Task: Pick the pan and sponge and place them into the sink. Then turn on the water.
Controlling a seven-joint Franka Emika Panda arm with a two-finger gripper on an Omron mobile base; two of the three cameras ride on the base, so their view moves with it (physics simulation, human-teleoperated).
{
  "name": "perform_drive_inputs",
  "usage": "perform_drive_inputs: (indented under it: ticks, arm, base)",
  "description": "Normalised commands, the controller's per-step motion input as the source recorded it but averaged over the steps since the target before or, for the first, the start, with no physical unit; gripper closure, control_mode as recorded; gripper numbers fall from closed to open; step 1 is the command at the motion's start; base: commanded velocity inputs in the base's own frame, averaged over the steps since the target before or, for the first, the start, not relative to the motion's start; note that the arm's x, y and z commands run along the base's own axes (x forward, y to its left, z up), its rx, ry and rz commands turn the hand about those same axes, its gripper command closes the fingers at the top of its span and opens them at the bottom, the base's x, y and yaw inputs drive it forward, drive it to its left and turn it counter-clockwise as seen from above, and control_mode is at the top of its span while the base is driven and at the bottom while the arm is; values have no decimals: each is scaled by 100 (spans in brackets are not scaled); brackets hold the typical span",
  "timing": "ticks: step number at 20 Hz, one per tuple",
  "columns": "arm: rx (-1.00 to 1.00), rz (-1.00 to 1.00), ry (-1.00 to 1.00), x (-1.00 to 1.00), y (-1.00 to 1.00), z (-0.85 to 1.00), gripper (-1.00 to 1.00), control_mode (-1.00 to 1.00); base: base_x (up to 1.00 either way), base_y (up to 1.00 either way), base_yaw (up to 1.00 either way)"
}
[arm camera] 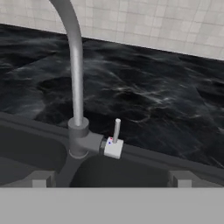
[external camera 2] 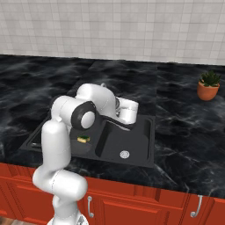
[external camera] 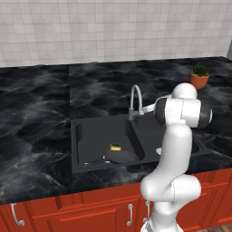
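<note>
The dark grey pan (external camera: 121,157) lies in the left basin of the black sink (external camera: 75,136), its thin handle pointing left. On the pan's far rim rests the yellow and green sponge (external camera: 116,147), also seen beside my arm (external camera 2: 83,139). My gripper (arm camera: 110,178) is open, its fingertips (arm camera: 41,179) wide apart, hovering over the sink's back edge. It faces the silver faucet (arm camera: 76,78) and the small upright lever (arm camera: 116,130) just ahead. No water falls from the spout (external camera: 135,90).
Black marble counter surrounds the sink, with a tiled wall behind. A potted plant (external camera: 199,76) stands at the back right. The right basin (external camera 2: 125,154) holds nothing but its drain. Red cabinets run below the counter's front edge.
</note>
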Motion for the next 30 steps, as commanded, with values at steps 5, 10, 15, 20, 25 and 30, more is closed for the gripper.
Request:
perform_drive_inputs:
  ticks: [5, 10, 15, 20, 25, 30]
  arm:
    - [7, 27, 0, 17, -65, -16, -100, -100]
    - [13, 25, 0, 35, -66, 0, -100, -100]
    - [14, 25, 0, 38, -60, 0, -100, -100]
    - [14, 25, 0, 37, -57, 0, -100, -100]
    - [14, 25, 0, 35, -56, 0, -100, -100]
    - [15, 25, 0, 35, -53, 0, -100, -100]
  base:
    - [0, 0, 0]
    - [0, 0, 0]
    - [0, 0, 0]
    - [0, 0, 0]
    - [0, 0, 0]
    - [0, 0, 0]
